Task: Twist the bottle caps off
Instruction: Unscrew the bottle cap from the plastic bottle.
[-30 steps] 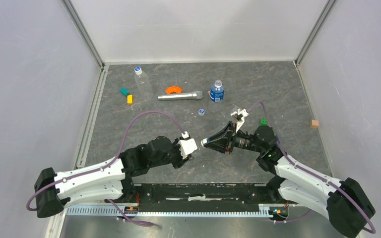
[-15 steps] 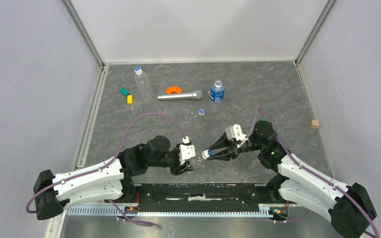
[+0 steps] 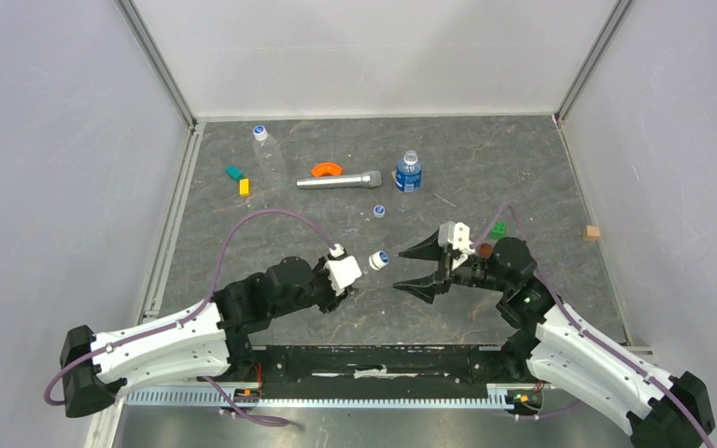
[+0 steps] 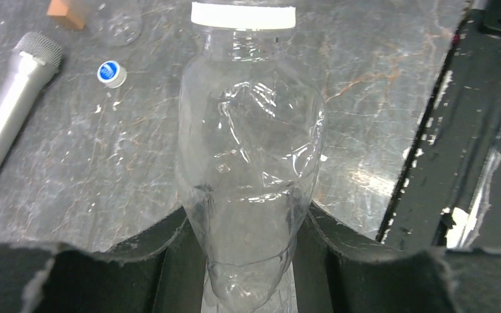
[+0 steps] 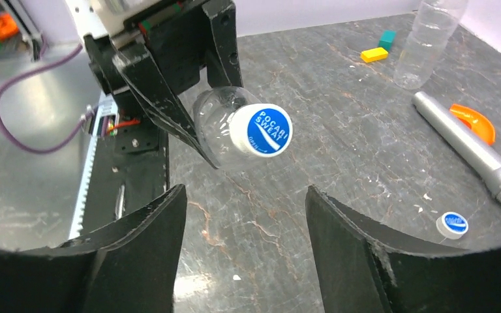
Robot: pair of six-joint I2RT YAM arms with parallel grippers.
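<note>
the left gripper (image 3: 347, 274) is clamped around the belly of a clear, unlabelled plastic bottle (image 4: 248, 150), with the neck pointing away from its fingers. the white-rimmed blue screw cap (image 5: 261, 130) is on the bottle, just ahead of the right gripper (image 5: 244, 215), whose jaws stand apart and touch nothing. risk: the thin, dented wall may slip in the left grip, so the bottle turns with the cap. an off-centre pinch could skid off.
</note>
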